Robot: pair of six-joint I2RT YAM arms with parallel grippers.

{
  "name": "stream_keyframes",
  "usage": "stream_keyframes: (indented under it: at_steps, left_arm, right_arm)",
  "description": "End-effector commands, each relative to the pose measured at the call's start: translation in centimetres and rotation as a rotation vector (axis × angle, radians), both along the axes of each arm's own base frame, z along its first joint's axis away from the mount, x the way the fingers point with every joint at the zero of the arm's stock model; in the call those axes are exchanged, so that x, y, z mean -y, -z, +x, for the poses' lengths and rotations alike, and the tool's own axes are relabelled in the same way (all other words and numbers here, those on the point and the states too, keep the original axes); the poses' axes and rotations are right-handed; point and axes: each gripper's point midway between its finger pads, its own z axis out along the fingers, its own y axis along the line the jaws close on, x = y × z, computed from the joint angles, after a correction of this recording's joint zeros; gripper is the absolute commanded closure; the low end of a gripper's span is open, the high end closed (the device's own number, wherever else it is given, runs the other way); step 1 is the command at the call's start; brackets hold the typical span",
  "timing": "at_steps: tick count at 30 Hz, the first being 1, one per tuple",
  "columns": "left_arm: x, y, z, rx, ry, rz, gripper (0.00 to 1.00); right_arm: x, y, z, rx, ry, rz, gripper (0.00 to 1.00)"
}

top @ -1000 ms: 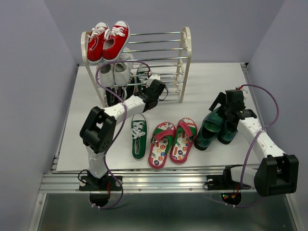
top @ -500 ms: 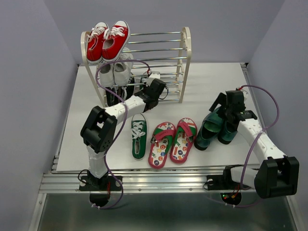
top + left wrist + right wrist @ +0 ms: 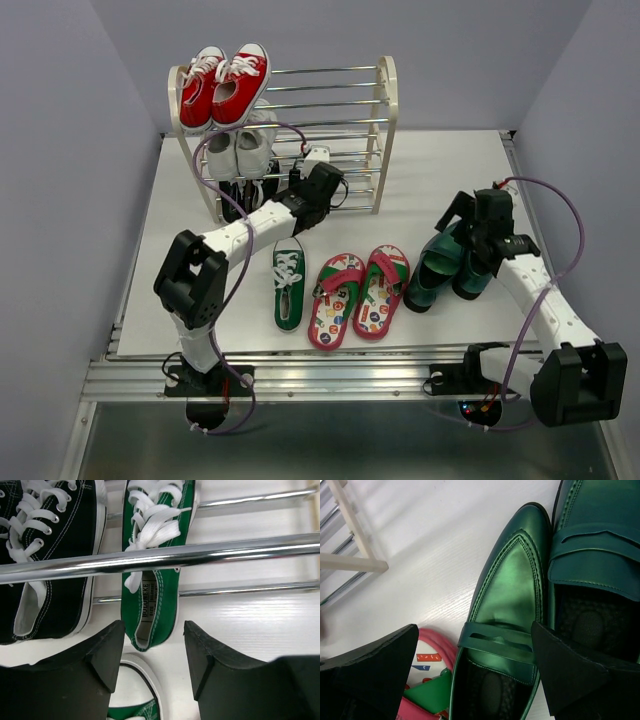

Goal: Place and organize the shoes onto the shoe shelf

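Loose green sneaker (image 3: 287,287): lies on the desk (image 3: 440,170) near the front, toe toward the rack, not yet shelved.
Flip-flops (image 3: 337,300): side by side, straps up, just right of that sneaker, also waiting on the desk.
Heels (image 3: 440,265): a pair touching each other on the right side of the desk.
Right hand (image 3: 475,650): hangs over the heels, spread wide and carrying nothing. Its fingers straddle one shoe of the pair, which I judge to be a stance for closing across it.
Left hand (image 3: 152,630): at the lowest tier, fingers parted and gripping nothing. The back of the shelved shoe lies just past its tips.
Shelved green sneaker (image 3: 157,595): rests on the bottom rods, toe inward, just beside a black sneaker (image 3: 55,590). By my reading this leaves space on its right for its mate.
Shoe shelf (image 3: 386,95): far left of the desk, with red sneakers (image 3: 225,85) on top and white sneakers (image 3: 240,150) a tier below.
Progress: seven of twelve shoes are shelved, as I judge it.
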Motion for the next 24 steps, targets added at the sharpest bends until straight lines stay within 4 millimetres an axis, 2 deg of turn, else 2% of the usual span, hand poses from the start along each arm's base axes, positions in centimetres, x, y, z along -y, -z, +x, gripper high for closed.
stream_keyframes:
  at_steps: [1,3,4,5,7,8,12,14,17,18,20,21,24]
  left_arm:
    - [1.1,-4.2,-2.9,0.039,0.010,-0.078,0.34]
    - [1.8,-4.1,-5.0,0.007,0.029,-0.086,0.25]
    - [1.4,-4.0,-5.4,-0.006,0.020,-0.088,0.23]
    - [2.1,-3.8,-6.6,-0.023,0.039,-0.090,0.23]
    - [1.7,-3.7,-8.7,-0.060,0.032,-0.115,0.21]
    - [2.1,-3.5,-10.0,-0.078,0.052,-0.123,0.02]
    - [0.2,-3.8,-14.7,-0.132,0.022,-0.200,0.01]
    - [-0.8,-3.2,-17.3,-0.184,0.009,-0.258,0.01]
    - [-1.8,-1.9,-20.0,-0.268,0.014,-0.302,0.01]
    - [-2.8,-1.0,-21.2,-0.296,-0.009,-0.315,0.01]
    - [-3.4,0.0,-22.5,-0.342,-0.014,-0.326,0.01]
    - [-4.5,0.9,-23.5,-0.370,-0.036,-0.311,0.01]
    - [-5.2,2.0,-24.8,-0.411,-0.041,-0.322,0.01]
  right_arm:
    - [-0.5,-1.2,0.1,0.061,-0.033,0.015,0.00]
    - [-0.7,-1.3,-0.1,0.067,-0.041,0.023,0.00]
    - [-0.7,-1.3,-0.2,0.069,-0.043,0.025,0.00]
    - [-0.8,-1.3,-0.3,0.070,-0.050,0.029,0.00]
    - [-0.9,-1.2,-0.5,0.069,-0.054,0.030,0.00]
    - [-0.8,-1.1,-0.6,0.068,-0.054,0.026,0.00]
    - [-0.8,-0.8,-0.7,0.060,-0.057,0.024,0.00]
    - [-1.0,-0.6,-0.7,0.053,-0.063,0.029,0.00]
    - [-1.3,-0.4,-0.5,0.045,-0.076,0.037,0.00]
    - [-1.4,-0.2,-0.7,0.037,-0.084,0.043,0.00]
    - [-1.4,0.1,-0.7,0.031,-0.083,0.044,0.00]
    - [-1.4,0.1,-0.7,0.029,-0.083,0.042,0.00]
    - [-1.3,0.3,-0.8,0.026,-0.080,0.040,0.00]
